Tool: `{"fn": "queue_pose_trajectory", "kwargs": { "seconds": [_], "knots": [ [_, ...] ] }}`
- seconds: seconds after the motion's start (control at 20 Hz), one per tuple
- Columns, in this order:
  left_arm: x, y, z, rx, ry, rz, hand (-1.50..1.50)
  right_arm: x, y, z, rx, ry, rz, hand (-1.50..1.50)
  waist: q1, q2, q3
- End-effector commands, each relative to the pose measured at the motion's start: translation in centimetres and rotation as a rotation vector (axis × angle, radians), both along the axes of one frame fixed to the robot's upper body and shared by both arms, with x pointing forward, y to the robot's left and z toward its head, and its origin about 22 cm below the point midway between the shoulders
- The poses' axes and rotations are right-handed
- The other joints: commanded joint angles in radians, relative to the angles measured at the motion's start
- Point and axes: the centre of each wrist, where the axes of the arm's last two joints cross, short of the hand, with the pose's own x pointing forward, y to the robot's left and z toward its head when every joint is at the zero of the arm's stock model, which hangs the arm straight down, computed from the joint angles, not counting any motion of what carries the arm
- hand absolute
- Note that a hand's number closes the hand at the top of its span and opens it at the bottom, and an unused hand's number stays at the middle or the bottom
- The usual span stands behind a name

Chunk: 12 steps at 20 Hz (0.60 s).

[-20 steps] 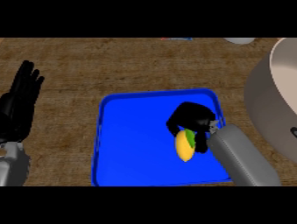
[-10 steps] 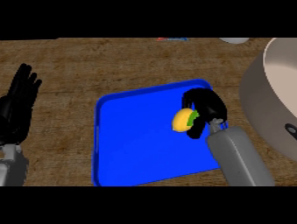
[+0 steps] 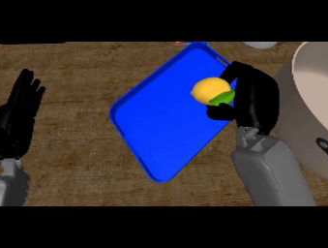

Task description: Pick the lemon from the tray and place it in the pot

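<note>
Right hand curled round lemon | lemon over tray right edge, near pot | we judge it light, stiff, rolls easily; grip across its middle | left hand open at left.

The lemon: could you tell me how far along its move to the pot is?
Done: the right hand curls round the lemon. In hand: the lemon sits over the right side of the blue tray, beside the pot. Left: carry it over the pot's rim and release. The left hand rests open at left.
</note>
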Motion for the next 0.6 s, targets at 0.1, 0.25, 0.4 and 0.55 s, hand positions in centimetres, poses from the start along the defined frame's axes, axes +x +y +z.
{"fn": "queue_pose_trajectory", "kwargs": {
  "seconds": [0.1, 0.25, 0.4, 0.55],
  "knots": [
    [-0.7, -1.6, -1.1, 0.006, -0.016, 0.002, 0.0, -5.2, -0.3, 4.9, 0.074, -0.21, -0.217, 1.5, 0.008, 0.009, 0.003],
    [-0.3, -1.3, 1.2, 0.005, -0.009, -0.031, 0.0, -5.2, -2.7, 5.5, -0.005, -0.222, -0.301, 1.5, 0.027, 0.017, 0.004],
    [-0.4, -1.7, 0.7, -0.013, -0.008, -0.025, 0.0, -6.5, -4.7, 6.2, 0.039, -0.232, -0.336, 1.5, 0.03, 0.018, 0.004],
    [0.0, -1.3, 0.5, 0.002, -0.014, -0.022, 0.0, -5.6, -9.0, 5.5, 0.087, -0.241, -0.335, 1.5, 0.032, 0.02, 0.004]
  ]
}}
